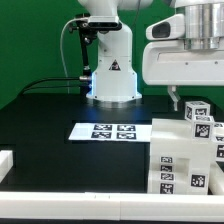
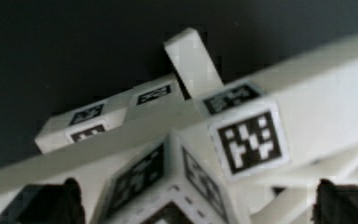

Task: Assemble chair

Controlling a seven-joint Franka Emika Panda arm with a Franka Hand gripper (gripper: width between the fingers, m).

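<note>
Chair: the chair parts (image 1: 185,150), matte white blocks with black-and-white square tags, stood clustered at the exterior view's lower right, on the black desk (image 1: 40,125).
Chair, wrist view: tagged white blocks (image 2: 229,125) filled most of the picture, with 1 narrow bar (image 2: 194,60) rising away from the cluster against the dark surface.
End effector: the end effector (image 2: 185,205) hung over the cluster with its 2 dark fingers (image 2: 43,205) spread wide, 1 at each side of the parts; nothing was clamped between them.
End effector, exterior view: the wrist's white housing sat at the upper right, a slim finger (image 1: 176,100) pointing down just beside the topmost tagged block (image 1: 197,112).
Marker board: the marker board (image 1: 110,131), a flat white sheet with 4 tags, lay on the desk in front of the robot base (image 1: 112,75), near the chair parts but apart from them.
Containers: a white rim (image 1: 60,205) ran along the desk's near edge.
</note>
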